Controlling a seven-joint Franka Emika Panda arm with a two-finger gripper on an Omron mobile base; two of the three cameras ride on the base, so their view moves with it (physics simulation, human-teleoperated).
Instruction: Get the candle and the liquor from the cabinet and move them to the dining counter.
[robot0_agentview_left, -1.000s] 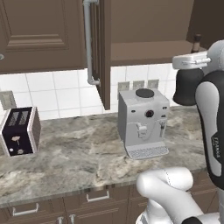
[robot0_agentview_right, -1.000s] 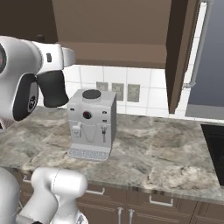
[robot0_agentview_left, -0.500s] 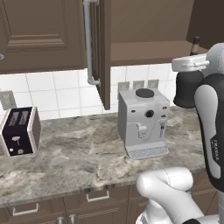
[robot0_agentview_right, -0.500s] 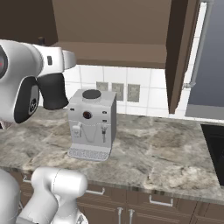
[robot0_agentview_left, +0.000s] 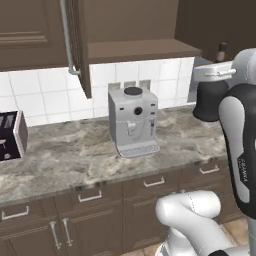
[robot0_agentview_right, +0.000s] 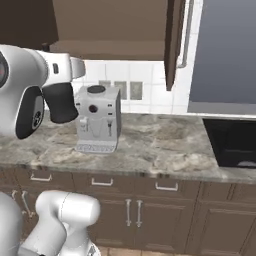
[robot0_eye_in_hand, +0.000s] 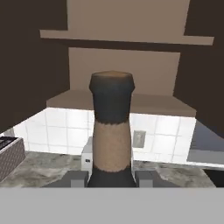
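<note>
Gripper (robot0_eye_in_hand: 111, 177) is clamping the liquor (robot0_eye_in_hand: 111, 131) by the lower neck, one grey finger (robot0_eye_in_hand: 74, 178) sitting on each side of it; fingertips themselves are getting cut off by the bottom of the hand view, so actual contact is hard to confirm there. Tan neck band and dark cap are filling the centre of that view, pointing up at the open cabinet (robot0_eye_in_hand: 131, 65), whose shelves are looking bare from this angle. In the left base view the bottle's black body (robot0_agentview_left: 207, 102) is hanging under the white wrist, up in the air over the right end of the marble worktop (robot0_agentview_left: 75, 155), with the cap poking above the wrist and the arm link covering part of the body. In the right base view the bottle (robot0_agentview_right: 61, 102) is showing as a dark bell shape just left of the coffee machine (robot0_agentview_right: 97, 118), neck hidden behind the wrist. Toaster (robot0_agentview_left: 10, 136) is being cropped by the left edge of the left base view. Cabinet door (robot0_agentview_left: 80, 47) is standing open, edge-on. Dark appliance (robot0_agentview_right: 232, 142) at right is also being cropped.
</note>
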